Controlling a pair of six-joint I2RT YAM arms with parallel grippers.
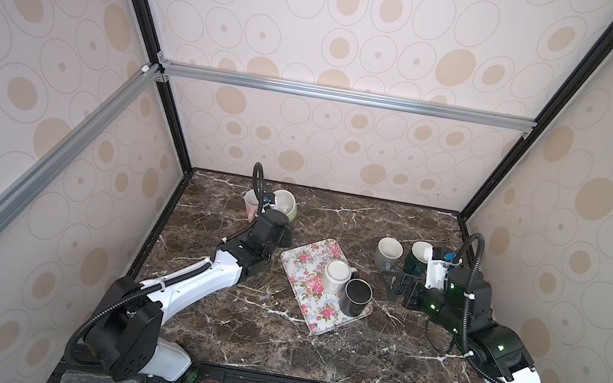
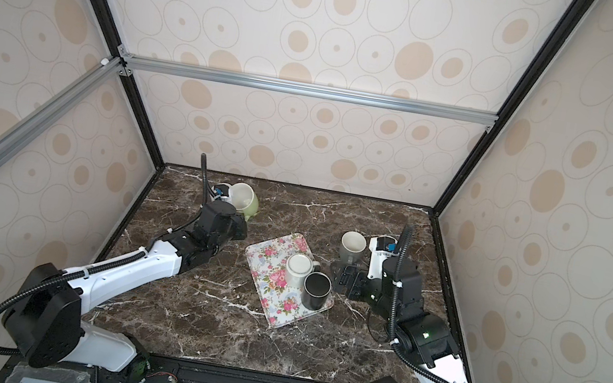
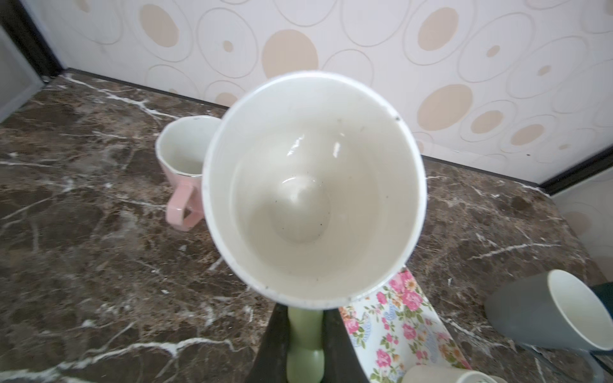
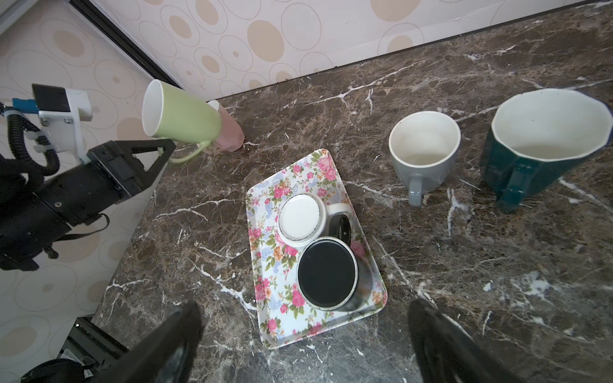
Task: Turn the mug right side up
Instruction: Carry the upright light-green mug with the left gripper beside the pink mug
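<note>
Clearly, the left claw point(image 4: 166, 149) is clamped on the handle of the green mug point(image 4: 185, 116), which hangs tilted over the bench point(image 1: 233, 315), just beside the pink mug point(image 3: 180, 165). The right claw point(image 1: 392, 286) gapes empty near the floral tray point(image 1: 306, 260).

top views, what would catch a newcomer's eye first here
The green mug, held tilted above the table at the back left, its handle pinched in the shut left end effector. Next, the floral tray mid-table, carrying a white mug and a black mug, both seemingly bottom up. The right end effector stands open just beside it.
</note>
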